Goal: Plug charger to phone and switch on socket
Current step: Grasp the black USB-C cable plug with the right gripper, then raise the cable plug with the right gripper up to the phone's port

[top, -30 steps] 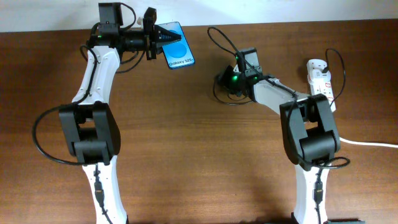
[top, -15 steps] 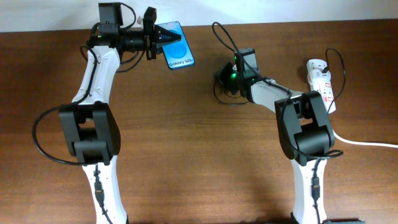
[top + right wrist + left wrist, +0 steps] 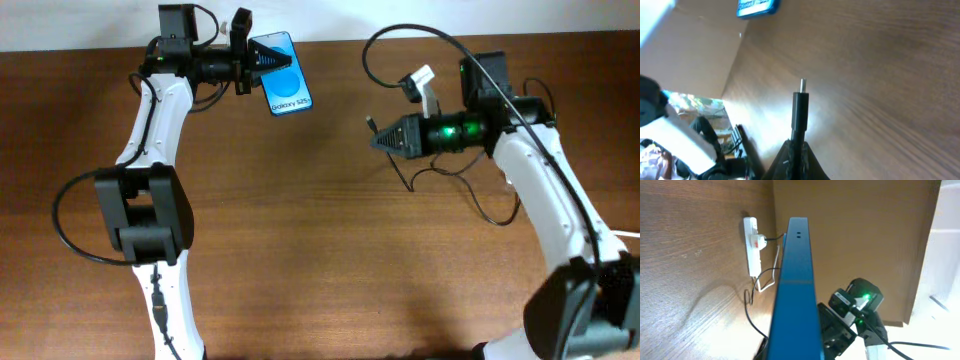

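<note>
Looking from overhead, the left hand (image 3: 247,62) grips the phone (image 3: 284,75) by its long side at the far side of the bench (image 3: 330,260), screen up, one end offered toward the middle. The right hand (image 3: 385,138) is clenched on the charger (image 3: 400,28) near its plug, nose pointing left and well apart from the phone, with the cable looping behind it.

Over to the left wrist: the phone runs edge-on down the frame. Beyond it the socket (image 3: 752,245) lies on the wood, with the right arm opposite. A steadied target, I'd say.

Right wrist now: the plug stands straight out of the closed fingers (image 3: 790,165), metal tip bare, phone up in the far corner. Lining up looks like the step in hand, and the socket switch is not yet pressed.
</note>
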You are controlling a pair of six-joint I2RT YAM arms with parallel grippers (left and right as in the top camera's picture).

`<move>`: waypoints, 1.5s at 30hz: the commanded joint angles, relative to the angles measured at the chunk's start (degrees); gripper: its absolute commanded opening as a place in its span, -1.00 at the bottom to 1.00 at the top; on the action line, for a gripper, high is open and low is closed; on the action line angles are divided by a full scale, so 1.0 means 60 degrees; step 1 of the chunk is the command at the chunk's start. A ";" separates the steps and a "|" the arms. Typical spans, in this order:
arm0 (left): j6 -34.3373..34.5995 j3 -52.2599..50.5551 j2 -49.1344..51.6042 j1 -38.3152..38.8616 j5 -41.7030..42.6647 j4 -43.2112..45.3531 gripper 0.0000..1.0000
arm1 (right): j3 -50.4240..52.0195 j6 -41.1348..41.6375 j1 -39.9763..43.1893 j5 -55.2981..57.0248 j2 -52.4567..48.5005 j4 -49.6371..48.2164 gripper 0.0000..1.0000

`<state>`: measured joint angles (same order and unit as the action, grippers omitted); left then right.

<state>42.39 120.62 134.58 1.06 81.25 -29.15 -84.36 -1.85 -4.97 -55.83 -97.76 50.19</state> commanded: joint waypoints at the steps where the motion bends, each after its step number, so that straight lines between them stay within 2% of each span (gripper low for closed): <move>1: -0.0364 0.0080 -0.0197 0.0029 0.0940 0.0051 -1.00 | 0.0011 -0.0372 -0.0033 -0.0222 0.1177 0.0448 -0.92; 5: -0.0659 0.0080 -0.0197 0.0160 0.1490 0.0051 -1.00 | 0.0175 -0.0415 -0.0033 0.0922 0.2288 0.1982 -0.92; 7: -0.0794 0.0080 -0.0197 0.0310 0.1490 -0.0055 -1.00 | 0.1322 -0.0284 -0.0033 0.0794 0.3162 0.1585 -0.92; 8: -0.0794 0.0080 -0.0197 0.0368 0.1490 -0.0055 -1.00 | 0.1905 0.0299 -0.0036 0.0765 0.3464 0.0929 -0.92; 9: -0.0798 0.0080 -0.0197 0.0506 0.1330 -0.0047 -1.00 | 0.3340 0.2193 -0.0259 0.0765 0.3803 -0.1129 -0.92; 10: -0.0798 0.0080 -0.0197 0.0561 0.1147 -0.0047 -1.00 | 0.3821 0.2907 -0.0448 0.0769 0.3799 -0.2051 -0.92; 12: -0.0787 0.0080 -0.0197 0.0674 0.0514 -0.0051 -1.00 | 0.5144 0.5909 -0.1504 0.1104 0.3515 -0.6160 -0.92; 15: -0.0528 0.0080 -0.0197 0.0674 0.0153 -0.0051 -1.00 | 0.5253 0.8047 -0.2790 0.2495 0.2896 -0.8393 -0.92; 20: 0.0331 0.0084 -0.0197 0.0674 -0.0004 0.0331 -1.00 | 0.5257 0.9690 -0.2983 0.2973 0.2215 -1.0123 -0.92; 24: 0.1687 0.0084 -0.0197 0.0674 0.0393 0.1701 -1.00 | 0.5257 1.0196 -0.2983 0.1854 0.1461 -1.2167 -0.92; 27: 0.3089 0.0084 -0.0197 0.0678 0.0765 0.3417 -1.00 | 0.5257 1.0207 -0.2983 0.1730 0.1399 -1.2455 -0.92; 32: 0.3107 0.0084 -0.0197 0.0703 0.1479 0.3417 -1.00 | 0.5257 1.0109 -0.2980 0.1749 0.1395 -1.3056 -0.92; 41: 0.3107 0.0084 -0.0197 0.0973 0.1228 0.3424 -1.00 | 0.5257 1.0156 -0.2969 0.2087 0.1392 -1.3049 -0.92; 45: 0.3107 0.0084 -0.0197 0.0969 0.1155 0.3424 -1.00 | 0.5257 1.0863 -0.2656 0.2051 0.1392 -1.3049 -0.92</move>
<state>60.73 120.51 134.58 7.05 88.05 -8.88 -52.27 61.36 -21.98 -43.75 -89.10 -27.68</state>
